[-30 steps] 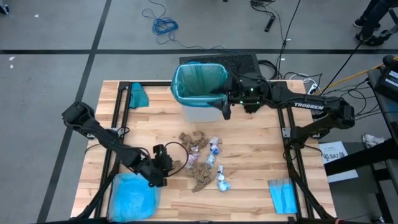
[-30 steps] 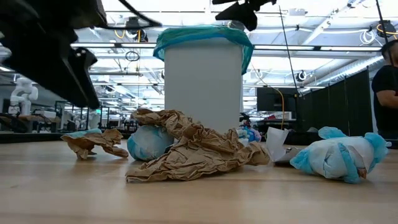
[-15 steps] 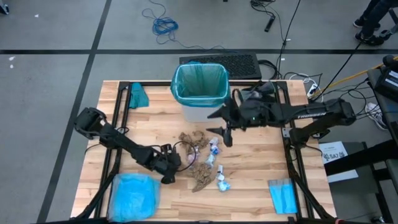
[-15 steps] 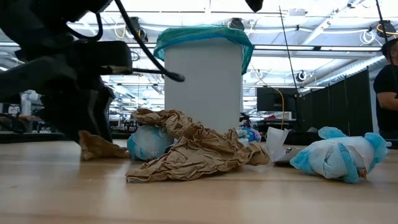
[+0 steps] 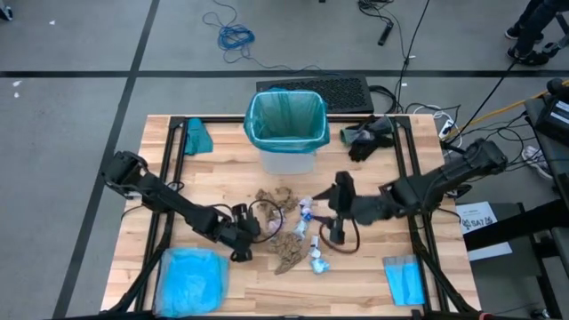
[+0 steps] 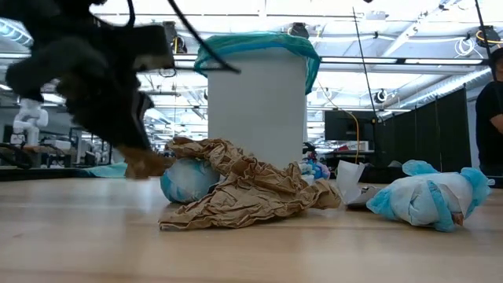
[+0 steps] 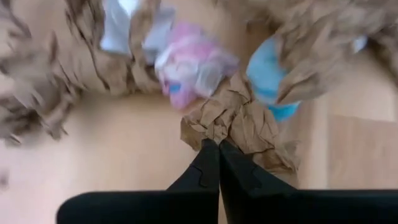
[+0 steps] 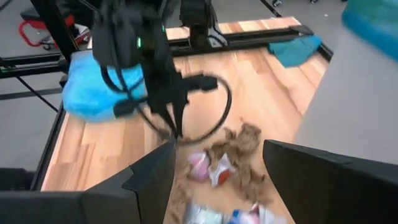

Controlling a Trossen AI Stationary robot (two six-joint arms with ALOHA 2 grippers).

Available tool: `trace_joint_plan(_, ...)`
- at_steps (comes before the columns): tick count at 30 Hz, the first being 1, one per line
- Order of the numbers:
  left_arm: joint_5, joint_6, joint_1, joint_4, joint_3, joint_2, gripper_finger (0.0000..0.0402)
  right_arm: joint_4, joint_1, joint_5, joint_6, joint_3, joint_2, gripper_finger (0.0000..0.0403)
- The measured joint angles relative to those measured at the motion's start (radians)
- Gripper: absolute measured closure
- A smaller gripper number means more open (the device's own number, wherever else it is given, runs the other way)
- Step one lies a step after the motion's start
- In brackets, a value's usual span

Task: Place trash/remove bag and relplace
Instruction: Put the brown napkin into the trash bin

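On the wooden table [image 5: 373, 276], lower centre, the left gripper [image 7: 218, 149] pinches a brown paper wad [image 7: 239, 121]; the right gripper [image 5: 322, 233], seemingly spread, hovers nearby.

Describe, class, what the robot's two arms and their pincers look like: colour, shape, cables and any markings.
Both arms are dark, jointed, tube-like links. The left pincer has two flat black fingers with small notches along their inner edges. The right pincer has two broad black fingers. A black cable loops beside the left arm's wrist. No markings are readable now.

Four views, one tabletop [image 5: 373, 267]
Overhead looks straight down; low camera level across; wrist cameras close. All share the trash [image 5: 289, 233].
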Motion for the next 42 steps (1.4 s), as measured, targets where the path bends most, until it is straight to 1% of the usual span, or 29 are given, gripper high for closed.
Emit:
trace_joint_plan(5, -0.037, 0.091, -0.002, -0.046, 0.046, -0.093, 0.0401, 0.000, 0.067, 0.072, 0.125, -0.079, 0.000, 0.0167)
trace_joint_plan(9, -0.096, 0.222, -0.002, -0.065, 0.099, -0.181, 0.0401, 0.001, 0.098, 0.081, 0.228, -0.147, 0.000, 0.0167)
trace_joint_plan(15, -0.217, 0.484, 0.033, -0.088, 0.214, -0.295, 0.0401, 0.147, 0.132, 0.105, 0.310, -0.271, 0.000, 0.0167)
trace_joint_plan(19, -0.269, 0.659, 0.102, -0.099, 0.304, -0.340, 0.0401, 0.282, 0.147, 0.104, 0.339, -0.358, 0.001, 0.0167)
trace_joint_plan(22, -0.275, 0.773, 0.180, -0.103, 0.372, -0.358, 0.0401, 0.374, 0.159, 0.105, 0.364, -0.411, 0.004, 0.0167)
trace_joint_plan(26, -0.272, 0.886, 0.306, -0.110, 0.453, -0.362, 0.0401, 0.420, 0.184, 0.103, 0.390, -0.440, 0.020, 0.0167)
trace_joint_plan(28, -0.236, 0.923, 0.380, -0.118, 0.485, -0.362, 0.0401, 0.434, 0.198, 0.103, 0.391, -0.442, 0.034, 0.0167)
trace_joint_plan(30, -0.170, 0.937, 0.462, -0.127, 0.510, -0.357, 0.0401, 0.447, 0.215, 0.099, 0.392, -0.442, 0.052, 0.0167)
trace_joint_plan(34, -0.010, 0.928, 0.626, -0.167, 0.541, -0.332, 0.0401, 0.496, 0.243, 0.068, 0.395, -0.443, 0.102, 0.0167)
trace_joint_plan(37, 0.136, 0.903, 0.731, -0.190, 0.542, -0.305, 0.0401, 0.536, 0.255, 0.033, 0.411, -0.443, 0.155, 0.0167)
trace_joint_plan(40, 0.220, 0.871, 0.804, -0.206, 0.542, -0.269, 0.0397, 0.573, 0.262, 0.012, 0.423, -0.443, 0.213, 0.0167)
trace_joint_plan(42, 0.265, 0.868, 0.835, -0.230, 0.542, -0.253, 0.0382, 0.600, 0.262, -0.014, 0.430, -0.443, 0.252, 0.0167)
